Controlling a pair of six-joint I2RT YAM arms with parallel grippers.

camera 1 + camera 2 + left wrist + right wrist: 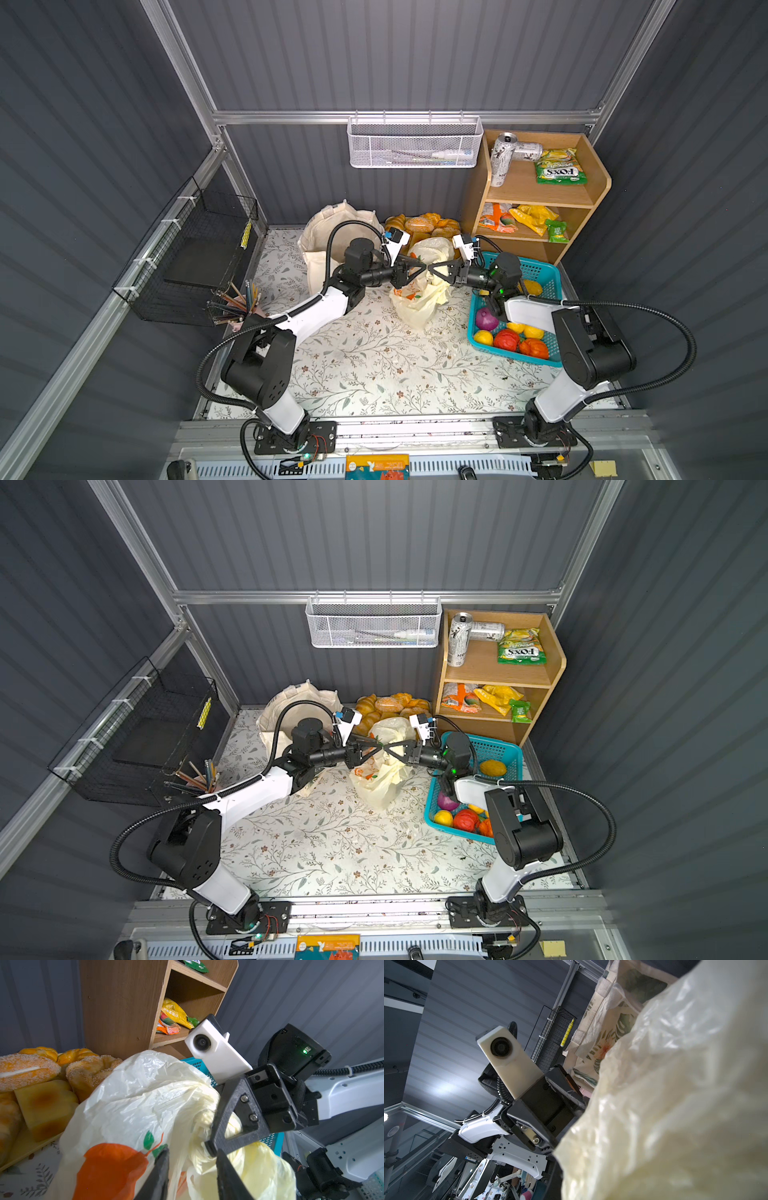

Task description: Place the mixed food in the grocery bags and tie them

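The floral table lies nearest. Farther in, on its right side, a turquoise basket holds toy produce, among it a purple onion; the right arm reaches over this basket. At mid-table the cream-yellow plastic bag stands crumpled, an orange fruit print on its side, just beside the basket. Above the bag's top the two grippers meet tip to tip. The right gripper has its jaws pressed together, pinching a twisted strand of the bag. The left gripper has its fingers spread, with bag plastic between them; whether they press it cannot be told. Behind the left arm stands the beige canvas tote, its green leaf print visible in the right wrist view. Toy bread lies behind the plastic bag. Farthest back, at right, a wooden shelf carries cans and a green FOX'S packet.
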